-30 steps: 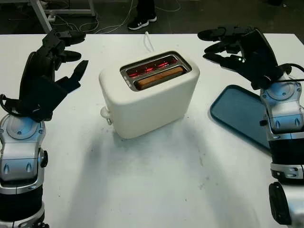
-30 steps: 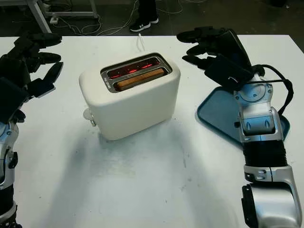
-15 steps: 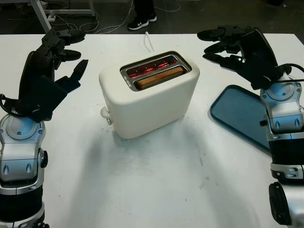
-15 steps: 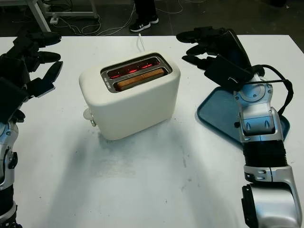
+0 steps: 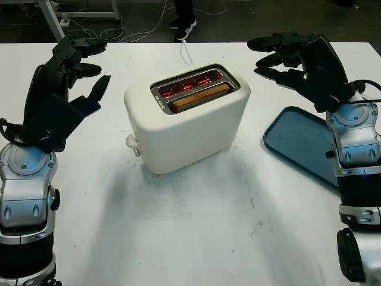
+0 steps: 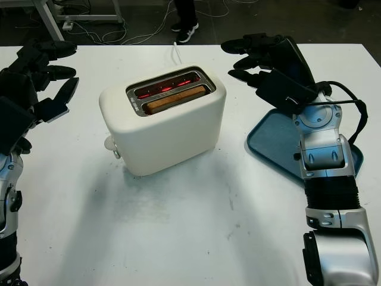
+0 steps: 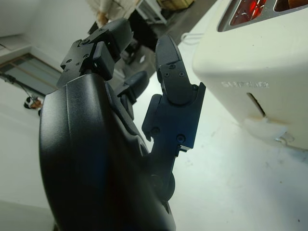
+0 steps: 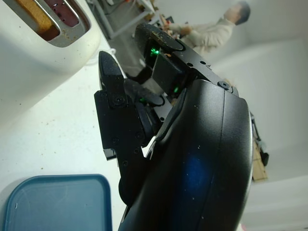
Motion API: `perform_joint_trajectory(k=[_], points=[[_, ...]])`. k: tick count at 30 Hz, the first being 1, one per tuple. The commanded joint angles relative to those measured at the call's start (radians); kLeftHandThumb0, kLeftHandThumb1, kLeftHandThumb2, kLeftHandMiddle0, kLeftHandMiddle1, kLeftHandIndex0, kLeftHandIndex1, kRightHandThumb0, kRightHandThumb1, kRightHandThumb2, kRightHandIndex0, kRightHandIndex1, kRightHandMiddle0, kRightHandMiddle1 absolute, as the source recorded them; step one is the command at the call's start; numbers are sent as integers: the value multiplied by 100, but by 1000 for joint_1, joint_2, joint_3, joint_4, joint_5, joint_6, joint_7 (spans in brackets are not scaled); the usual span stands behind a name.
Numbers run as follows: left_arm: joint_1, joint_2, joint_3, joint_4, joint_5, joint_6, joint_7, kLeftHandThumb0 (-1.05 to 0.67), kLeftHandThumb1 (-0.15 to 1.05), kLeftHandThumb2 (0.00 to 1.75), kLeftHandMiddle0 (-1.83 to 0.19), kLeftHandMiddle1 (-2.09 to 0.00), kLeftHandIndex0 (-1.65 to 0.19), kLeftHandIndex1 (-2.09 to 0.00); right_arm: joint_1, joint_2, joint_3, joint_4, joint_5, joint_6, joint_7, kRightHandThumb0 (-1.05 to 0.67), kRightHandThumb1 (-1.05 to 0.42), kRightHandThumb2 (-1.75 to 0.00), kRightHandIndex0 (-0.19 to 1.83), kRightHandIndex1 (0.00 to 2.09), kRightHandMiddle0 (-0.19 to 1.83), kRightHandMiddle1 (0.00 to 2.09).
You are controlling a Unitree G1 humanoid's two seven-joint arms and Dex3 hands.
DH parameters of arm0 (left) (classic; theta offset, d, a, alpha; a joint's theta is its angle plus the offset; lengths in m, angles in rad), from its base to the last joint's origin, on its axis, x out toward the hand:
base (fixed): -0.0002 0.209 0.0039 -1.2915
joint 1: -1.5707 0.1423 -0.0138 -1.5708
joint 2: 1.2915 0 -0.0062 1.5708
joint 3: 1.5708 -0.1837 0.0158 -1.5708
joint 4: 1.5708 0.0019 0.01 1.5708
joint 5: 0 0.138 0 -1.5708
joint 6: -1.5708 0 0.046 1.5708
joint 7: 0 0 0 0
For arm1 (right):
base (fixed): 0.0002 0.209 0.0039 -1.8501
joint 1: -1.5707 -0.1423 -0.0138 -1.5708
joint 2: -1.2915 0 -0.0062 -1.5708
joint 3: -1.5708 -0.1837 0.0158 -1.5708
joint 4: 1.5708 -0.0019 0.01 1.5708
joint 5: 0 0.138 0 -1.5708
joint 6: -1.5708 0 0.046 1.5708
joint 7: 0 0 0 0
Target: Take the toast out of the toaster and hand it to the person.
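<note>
Sitting down low in the front slot of the toaster (image 5: 187,116), the brown toast (image 5: 199,96) shows just its top edge, a little above the middle of the frame. Behind it, the back slot glows red inside. The toaster is cream white and stands on the white table (image 5: 190,232), with a small round knob on its left end and a white cord (image 5: 186,52) running away from its back toward the top of the frame. At the upper left, well apart from the toaster, the left hand (image 5: 71,83) hangs above the table, fingers loose and holding nothing. At the upper right the right hand (image 5: 292,56) is up in the air too, also released and empty, near the toaster's far right corner. Below that hand, at the right edge, a blue tray (image 5: 300,143) lies flat on the table. At the very top of the frame, past the table, a person's dark shoes (image 5: 183,25) stand on the floor among some cables.
</note>
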Motion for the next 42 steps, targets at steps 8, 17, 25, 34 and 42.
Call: perform_joint_trajectory(k=[8,17,25,34,42], points=[[-7,12,-2,3,2,-12,-4,-38,92,54,-7,-108,-16,-74,1,-2,-4,7,12,-3,0,-26,-92,-8,71,74,86,1],[-10,10,-2,5,0,-9,-4,-38,92,54,-6,-109,-15,-74,-1,0,-8,5,22,4,4,-21,-92,-8,60,69,84,0],[-10,3,-2,-10,-5,16,-1,-39,92,53,-4,-108,-15,-73,-52,-8,20,-38,-11,73,21,-22,-89,-2,61,52,82,0],[1,6,6,-1,-7,-11,-2,-38,92,54,-5,-109,-15,-74,-196,-19,46,59,14,-47,89,-10,-58,0,72,52,87,5],[6,8,8,5,-4,-26,-3,-38,92,54,-5,-109,-15,-75,-219,-66,136,-57,-83,-119,159,-22,-47,0,80,49,93,7]])
